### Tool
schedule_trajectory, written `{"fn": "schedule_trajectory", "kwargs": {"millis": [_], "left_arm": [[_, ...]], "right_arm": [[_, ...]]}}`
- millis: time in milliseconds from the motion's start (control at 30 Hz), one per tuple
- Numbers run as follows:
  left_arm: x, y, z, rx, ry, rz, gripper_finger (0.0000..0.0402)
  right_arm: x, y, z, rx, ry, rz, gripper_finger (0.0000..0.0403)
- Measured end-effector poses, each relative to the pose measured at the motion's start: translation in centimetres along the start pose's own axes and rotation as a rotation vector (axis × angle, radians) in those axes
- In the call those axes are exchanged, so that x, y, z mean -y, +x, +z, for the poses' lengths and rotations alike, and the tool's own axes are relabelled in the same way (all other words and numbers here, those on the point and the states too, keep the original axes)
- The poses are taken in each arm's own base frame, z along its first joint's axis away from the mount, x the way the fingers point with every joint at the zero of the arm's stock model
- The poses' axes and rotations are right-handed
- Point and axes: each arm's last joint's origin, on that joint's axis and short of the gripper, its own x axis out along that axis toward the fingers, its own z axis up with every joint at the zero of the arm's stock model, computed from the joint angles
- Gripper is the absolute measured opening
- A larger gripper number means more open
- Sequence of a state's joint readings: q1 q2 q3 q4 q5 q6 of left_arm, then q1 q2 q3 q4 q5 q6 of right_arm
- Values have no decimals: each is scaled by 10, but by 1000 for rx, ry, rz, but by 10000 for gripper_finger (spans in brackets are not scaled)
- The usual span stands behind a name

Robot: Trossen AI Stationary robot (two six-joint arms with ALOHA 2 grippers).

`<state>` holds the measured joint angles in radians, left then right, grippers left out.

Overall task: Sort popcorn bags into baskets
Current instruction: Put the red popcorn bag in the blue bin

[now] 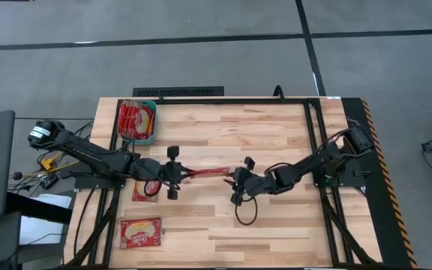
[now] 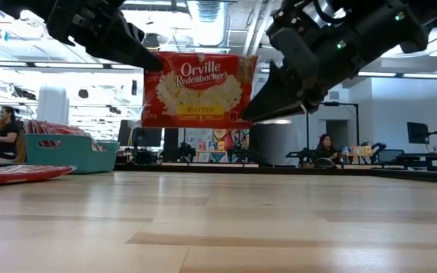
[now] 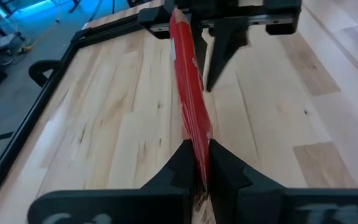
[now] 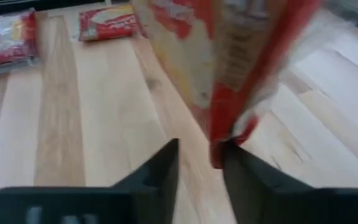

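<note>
you see one popcorn bag [image 2: 199,89] held on edge above mid-table, its long axis running between the two arms. the left gripper [image 1: 172,173] pinches one end tight; the right gripper [image 1: 238,180], jaws part-spread, straddles the other without clamping. the basket [image 1: 136,120] lies nearer your left arm

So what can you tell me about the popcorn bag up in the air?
The flat red popcorn packet hangs upright above the wooden table, touching nothing below. It looks like glossy paper, with white "Orville Redenbacher's" lettering, a picture of cream-yellow popcorn and a yellow "butter" strip. The left hand is shut on one side edge. The right hand is at the opposite side edge, its fingers either side of it and not clearly gripping. From above it shows only as a thin red line between the arms.
</note>
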<state>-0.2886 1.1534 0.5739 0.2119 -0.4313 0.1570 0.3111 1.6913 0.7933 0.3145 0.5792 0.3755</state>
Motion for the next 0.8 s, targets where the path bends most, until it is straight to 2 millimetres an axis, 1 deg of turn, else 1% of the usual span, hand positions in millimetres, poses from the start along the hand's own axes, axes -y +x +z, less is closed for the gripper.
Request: {"fn": "schedule_trajectory", "kwargs": {"millis": [100, 133, 300, 500, 600, 700, 800], "left_arm": [[1, 0, 0, 1, -3, -7, 9], [2, 0, 0, 1, -7, -9, 9], [4, -1, 0, 4, -3, -20, 10], [4, -3, -2, -30, -1, -14, 10], [4, -4, -4, -48, 5, 15, 10], [1, -5, -5, -70, -14, 129, 10], [-8, -12, -6, -101, -20, 312, 10]], "right_arm": [[1, 0, -2, -17, -17, -6, 25], [1, 0, -2, -19, -23, -6, 15], [0, -1, -3, -28, -46, -10, 6], [2, -3, -9, -83, -74, -48, 6], [2, -2, -9, -78, -60, -52, 26], [2, -2, -7, -55, -45, -71, 56], [2, -2, -7, -44, -20, -84, 76]]}}
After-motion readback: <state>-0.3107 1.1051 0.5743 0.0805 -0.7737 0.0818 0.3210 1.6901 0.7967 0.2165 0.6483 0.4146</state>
